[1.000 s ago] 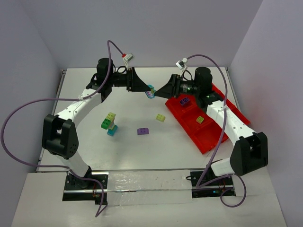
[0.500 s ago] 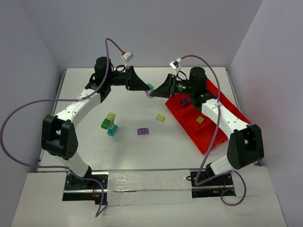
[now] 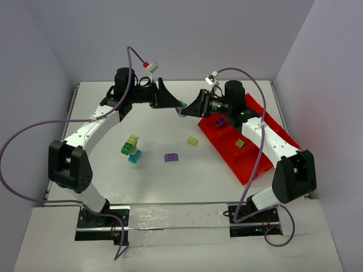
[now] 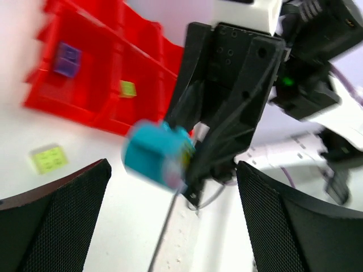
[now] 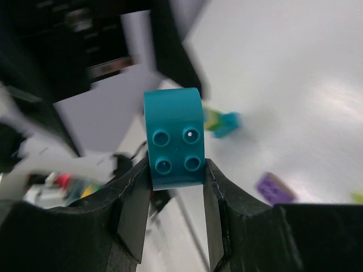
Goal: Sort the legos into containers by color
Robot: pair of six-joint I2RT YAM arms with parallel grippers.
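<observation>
Since a moment ago my left claw (image 4: pixel 170 192) has sprung wide and let go, and my right claw (image 5: pixel 173 170) has clamped on the small teal studded plastic brick (image 5: pixel 173 139). I pinch it across its smooth side walls, studs facing my camera. It hangs in the air just off the far corner of the flat bright red plastic divider tray (image 3: pixel 252 167), on the left arm's side. I judge the brick light, rigid and slick-sided. It is best held squarely on the flat walls, or it may twist out.

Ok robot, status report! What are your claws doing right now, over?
Left claw open. Right claw shut on teal brick, off the table. Red tray close by, path looks clear.
</observation>
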